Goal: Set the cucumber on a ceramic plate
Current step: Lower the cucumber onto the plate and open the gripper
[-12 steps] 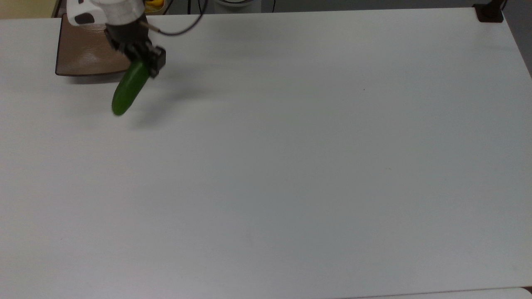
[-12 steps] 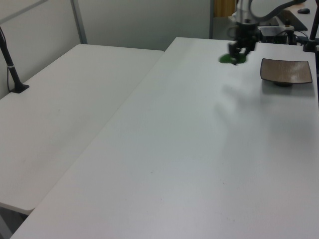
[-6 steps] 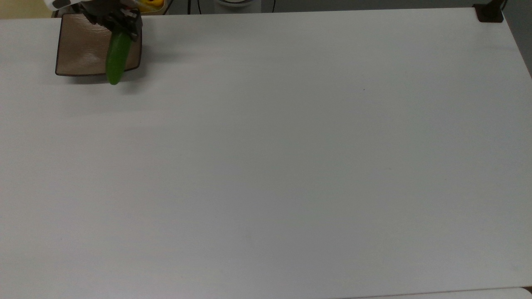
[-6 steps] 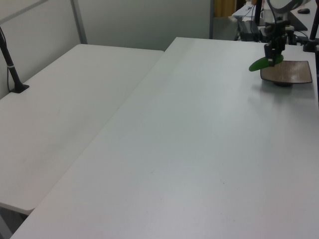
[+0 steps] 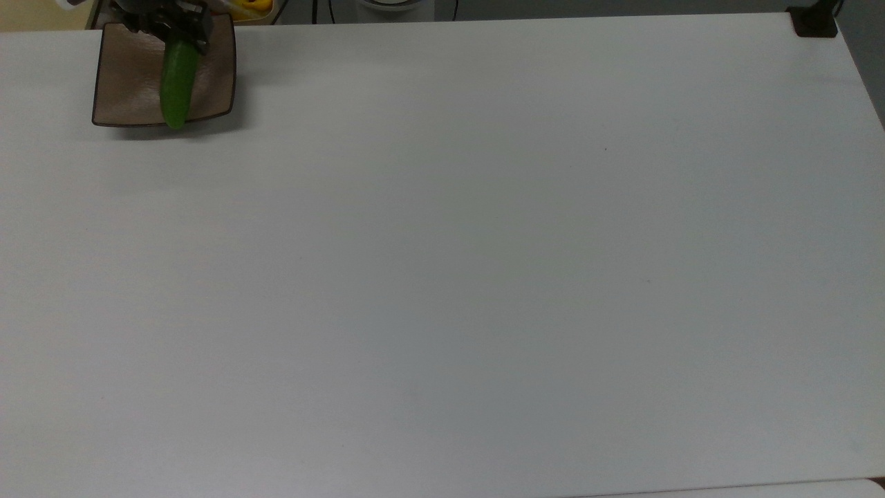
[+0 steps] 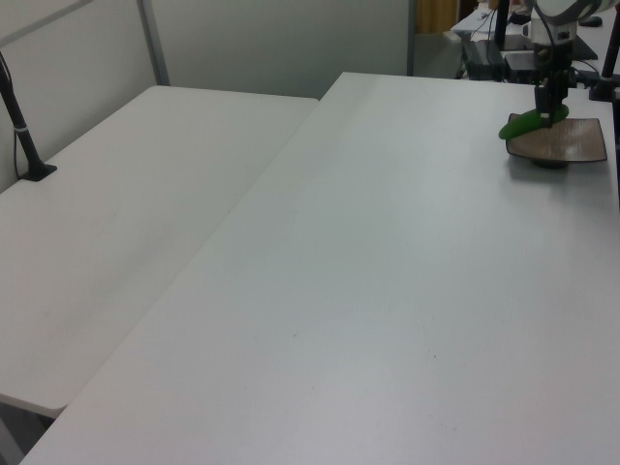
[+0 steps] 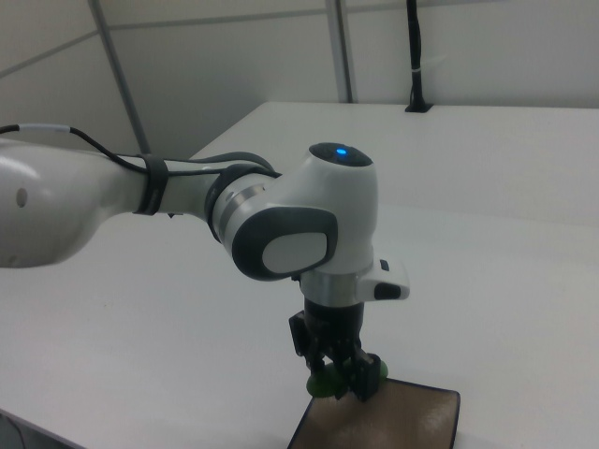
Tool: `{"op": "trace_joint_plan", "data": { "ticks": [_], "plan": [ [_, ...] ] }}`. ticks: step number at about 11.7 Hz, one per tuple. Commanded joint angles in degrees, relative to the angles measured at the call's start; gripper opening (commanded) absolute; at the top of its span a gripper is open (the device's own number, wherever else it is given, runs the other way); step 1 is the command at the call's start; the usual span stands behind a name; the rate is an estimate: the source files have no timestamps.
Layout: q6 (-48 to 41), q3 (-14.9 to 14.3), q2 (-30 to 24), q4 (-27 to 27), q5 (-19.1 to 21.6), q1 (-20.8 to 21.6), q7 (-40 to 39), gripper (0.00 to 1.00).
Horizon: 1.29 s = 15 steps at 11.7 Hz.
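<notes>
Most of the white bench (image 5: 484,277) lies bare between the top view's near edge and me. At its far corner on the top view's left sits the ceramic plate (image 5: 124,83), square, tan-brown, thinly dark-rimmed. Above it my pincer (image 5: 181,29) pinches the cucumber (image 5: 177,86) by its far end; the green body slants over the plate, its free tip reaching just past the plate's near rim in the top view. In the left view the cucumber (image 6: 524,123) pokes out beyond the plate's (image 6: 572,140) edge toward the left view's left, tilted.
</notes>
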Motion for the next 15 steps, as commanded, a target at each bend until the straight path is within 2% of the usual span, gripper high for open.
{"op": "trace_joint_plan", "data": {
  "ticks": [1, 2, 3, 4, 7, 10, 11, 13, 14, 15],
  "plan": [
    [1.1, -1.1, -1.0, -2.4, -0.2, -0.2, -2.8, 0.54],
    [1.1, -1.1, -0.6, -2.4, -0.2, -0.3, -2.8, 0.75],
    [1.1, -1.2, -0.5, -2.4, -0.2, -0.3, -2.4, 0.84],
    [1.1, -1.2, -0.5, -2.4, -0.2, -0.2, -2.2, 0.87],
    [1.0, -1.2, -0.6, -2.1, -0.2, -0.1, -1.8, 0.88],
    [1.1, -1.1, -1.5, 0.4, 0.7, 0.6, -0.9, 0.90],
    [1.7, -0.7, -1.9, 1.8, 1.9, 0.7, 1.3, 0.90],
    [1.8, -0.6, -1.9, 7.3, 10.0, 1.8, 4.7, 0.90],
    [1.3, -0.2, -1.8, 10.5, 10.7, 3.2, 8.6, 0.90],
    [1.1, 1.5, -1.9, 12.9, 10.7, 4.2, 13.6, 0.91]
  ]
}}
